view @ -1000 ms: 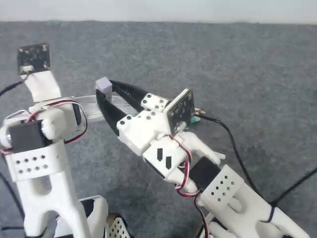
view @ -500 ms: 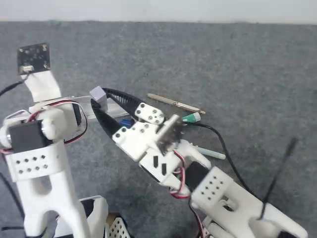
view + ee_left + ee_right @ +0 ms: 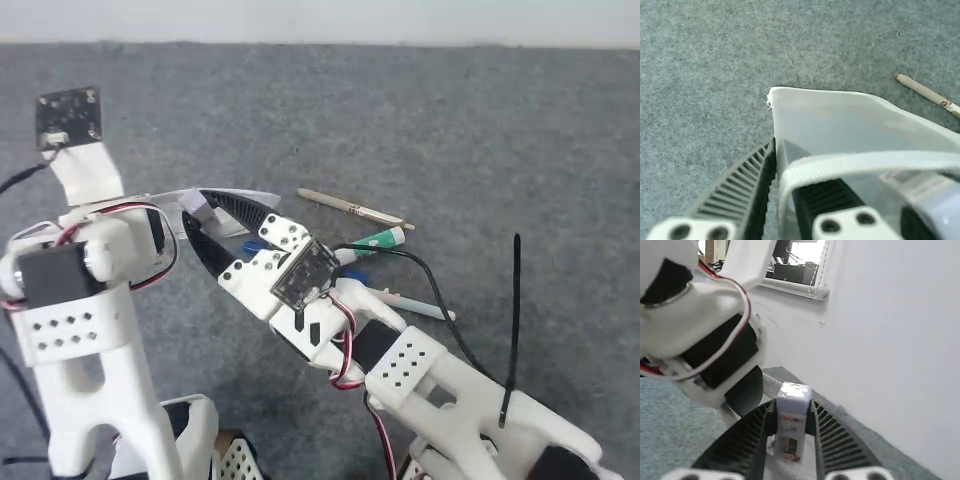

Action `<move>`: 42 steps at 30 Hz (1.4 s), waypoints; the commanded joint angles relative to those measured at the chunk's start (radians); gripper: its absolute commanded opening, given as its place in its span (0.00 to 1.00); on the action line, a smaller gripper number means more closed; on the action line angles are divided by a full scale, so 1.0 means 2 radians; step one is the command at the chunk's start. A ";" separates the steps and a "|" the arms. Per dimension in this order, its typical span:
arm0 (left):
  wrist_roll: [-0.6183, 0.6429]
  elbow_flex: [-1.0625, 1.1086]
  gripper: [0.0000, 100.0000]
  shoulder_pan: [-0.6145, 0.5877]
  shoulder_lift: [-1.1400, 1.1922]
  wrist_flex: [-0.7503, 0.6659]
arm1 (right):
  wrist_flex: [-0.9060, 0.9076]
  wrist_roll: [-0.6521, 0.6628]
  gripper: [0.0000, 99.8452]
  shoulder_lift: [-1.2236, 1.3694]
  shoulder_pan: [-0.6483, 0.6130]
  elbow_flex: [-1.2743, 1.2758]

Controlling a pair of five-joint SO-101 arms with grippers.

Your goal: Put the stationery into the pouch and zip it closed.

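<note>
Right claw point(image 3: 790, 442): narrow, clamped on a small white eraser point(image 3: 791, 412), one jaw on each side. In the high view it hangs with the eraser just above the open mouth of the pouch point(image 3: 250, 197), toward the left edge of the tabletop point(image 3: 520, 130).

Left claw point(image 3: 779, 150): pinched shut on the pouch's rim, holding the pouch off the tabletop with its mouth gaping. Cannot tell whether anything lies inside.

Outside the pouch, near the middle of the tabletop: wooden pencil point(image 3: 350, 208), green-capped pen point(image 3: 378, 239), pale pen point(image 3: 415, 305).

Judgement on progress: early. The eraser is placed for a drop but not yet released. At least three items remain to be picked up and put in. The zip is fully open, so closing has not begun.
</note>
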 commanded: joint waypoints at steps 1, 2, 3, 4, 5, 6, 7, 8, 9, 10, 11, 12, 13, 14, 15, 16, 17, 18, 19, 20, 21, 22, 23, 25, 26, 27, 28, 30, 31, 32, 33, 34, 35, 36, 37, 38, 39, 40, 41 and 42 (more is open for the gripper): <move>0.006 -0.019 0.01 0.005 -0.001 0.000 | -0.010 0.009 0.10 -0.009 0.003 -0.005; 0.006 -0.016 0.01 0.006 -0.001 0.000 | -0.010 0.011 0.12 -0.009 0.003 -0.005; 0.006 -0.014 0.01 0.006 -0.001 0.000 | -0.008 0.012 0.14 -0.009 0.003 -0.004; 0.006 -0.014 0.01 0.005 -0.001 0.000 | -0.007 0.012 0.14 -0.009 0.004 -0.004; 0.006 -0.014 0.01 0.005 -0.001 0.000 | -0.007 0.012 0.13 -0.009 0.004 -0.004; 0.006 -0.015 0.01 0.005 -0.001 0.000 | -0.007 0.012 0.13 -0.009 0.004 -0.004; 0.006 -0.015 0.01 0.005 -0.001 0.000 | -0.007 0.012 0.13 -0.009 0.004 -0.004; 0.006 -0.015 0.01 0.005 -0.001 0.000 | -0.007 0.012 0.13 -0.009 0.004 -0.004; 0.006 -0.015 0.01 0.005 -0.001 0.000 | -0.007 0.012 0.13 -0.009 0.004 -0.004; 0.006 -0.015 0.01 0.005 -0.001 0.000 | -0.007 0.012 0.13 -0.009 0.004 -0.004; 0.006 -0.015 0.01 0.005 -0.001 0.000 | -0.007 0.012 0.13 -0.009 0.004 -0.004; 0.006 -0.015 0.01 0.005 -0.001 0.000 | -0.006 0.012 0.13 -0.009 0.004 -0.004; 0.006 -0.015 0.01 0.005 -0.001 0.000 | -0.006 0.012 0.13 -0.009 0.004 -0.004; 0.006 -0.015 0.01 0.005 -0.001 0.000 | -0.006 0.012 0.13 -0.009 0.004 -0.004; 0.006 -0.015 0.01 0.005 -0.001 0.000 | -0.006 0.012 0.13 -0.010 0.004 -0.004; 0.006 -0.015 0.01 0.005 -0.001 0.000 | -0.006 0.012 0.13 -0.010 0.004 -0.004; 0.006 -0.015 0.01 0.005 -0.001 0.000 | -0.006 0.012 0.13 -0.010 0.004 -0.004; 0.006 -0.015 0.01 0.005 -0.001 0.000 | -0.006 0.012 0.13 -0.011 0.005 -0.004; 0.006 -0.015 0.01 0.005 -0.001 0.000 | -0.005 0.012 0.13 -0.015 0.009 -0.004; 0.006 -0.015 0.01 0.005 -0.001 0.000 | -0.005 0.012 0.13 -0.020 0.012 -0.004; 0.006 -0.015 0.01 0.005 -0.001 0.000 | -0.005 0.012 0.13 -0.026 0.013 -0.004; 0.006 -0.015 0.01 0.005 -0.001 0.000 | -0.004 0.010 0.13 -0.036 0.017 -0.004; 0.006 -0.014 0.01 0.005 -0.001 0.000 | 0.006 0.010 0.13 -0.045 0.021 -0.004; 0.006 -0.014 0.01 0.005 -0.001 0.000 | 0.046 0.009 0.13 -0.066 0.023 -0.007; 0.006 -0.014 0.01 0.005 -0.001 0.000 | 0.065 0.009 0.13 -0.076 0.023 -0.008; 0.006 -0.014 0.01 0.005 -0.001 -0.001 | 0.084 0.009 0.13 -0.087 0.023 -0.012; 0.006 -0.014 0.01 0.005 -0.001 -0.002 | 0.099 0.009 0.13 -0.099 0.023 -0.015; 0.006 -0.014 0.01 0.005 -0.001 -0.007 | 0.130 0.009 0.13 -0.121 0.023 -0.021; 0.006 -0.014 0.01 0.005 -0.001 -0.007 | 0.146 0.008 0.13 -0.132 0.023 -0.026; 0.006 -0.014 0.01 0.005 -0.001 -0.007 | 0.164 0.008 0.13 -0.141 0.023 -0.031; 0.006 -0.014 0.01 0.005 -0.001 -0.007 | 0.181 0.008 0.13 -0.148 0.023 -0.038; 0.006 -0.014 0.01 0.005 -0.001 -0.007 | 0.199 0.008 0.13 -0.155 0.023 -0.043; 0.006 -0.014 0.01 0.005 -0.001 -0.007 | 0.217 0.008 0.13 -0.159 0.023 -0.048; 0.006 -0.014 0.01 0.005 -0.001 -0.007 | 0.232 0.008 0.13 -0.165 0.025 -0.053; 0.006 -0.014 0.01 0.005 -0.001 -0.007 | 0.245 0.008 0.13 -0.168 0.029 -0.058; 0.006 -0.014 0.01 0.005 -0.001 -0.008 | 0.254 0.006 0.13 -0.171 0.036 -0.063; 0.006 -0.015 0.01 0.005 -0.001 -0.008 | 0.260 -0.004 0.13 -0.173 0.043 -0.068; 0.006 -0.015 0.01 0.005 -0.001 -0.008 | 0.267 -0.020 0.13 -0.175 0.051 -0.076; 0.006 -0.015 0.01 0.005 -0.001 -0.008 | 0.275 -0.037 0.13 -0.177 0.062 -0.083; 0.006 -0.015 0.01 0.005 -0.001 -0.008 | 0.288 -0.051 0.13 -0.178 0.072 -0.091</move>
